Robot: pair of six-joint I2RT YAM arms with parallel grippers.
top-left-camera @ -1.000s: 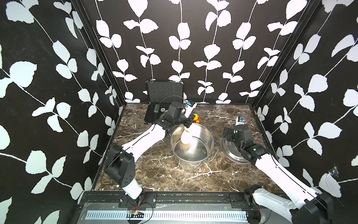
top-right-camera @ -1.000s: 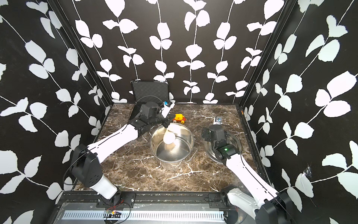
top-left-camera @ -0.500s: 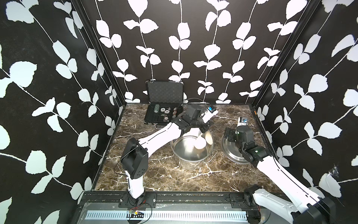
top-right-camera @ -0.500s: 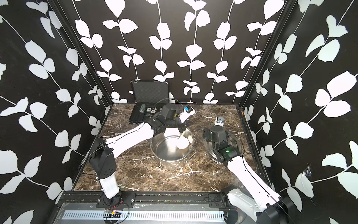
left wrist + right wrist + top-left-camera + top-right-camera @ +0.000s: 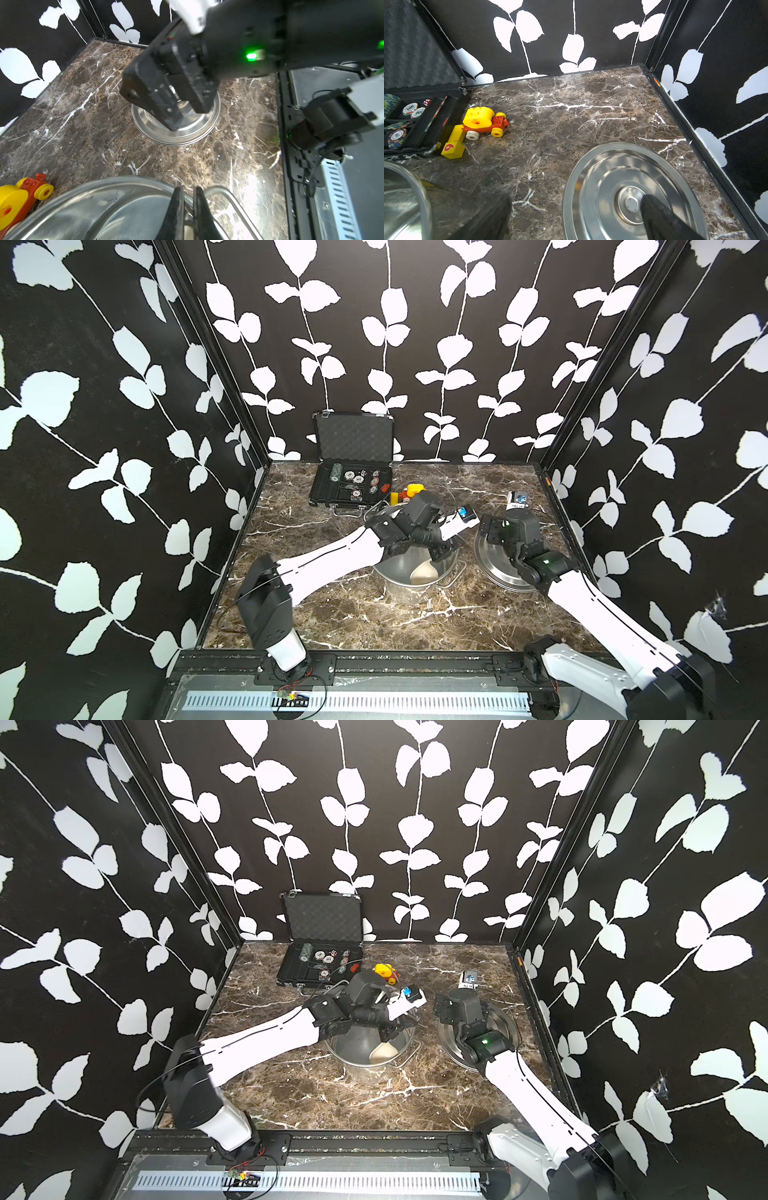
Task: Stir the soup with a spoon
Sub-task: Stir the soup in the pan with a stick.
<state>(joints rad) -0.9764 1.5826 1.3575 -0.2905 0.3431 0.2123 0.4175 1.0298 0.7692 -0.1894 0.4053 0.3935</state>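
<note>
While my left end effector was clenched on the thin handle of the spoon, the stir looked under way, not finished.

The spoon's white bowl sat down inside the steel pot, toward its near side, and the handle rose to the pinched fingers just inside the rim. No liquid showed, so I could not tell how much stirring had been achieved. The lid lay flat on the table just beside the pot, and the right end effector hung released above its knob, gripping nothing. By my judgement the grasp and the dip were done; sweeping the bowl round and lifting it out were left.
</note>
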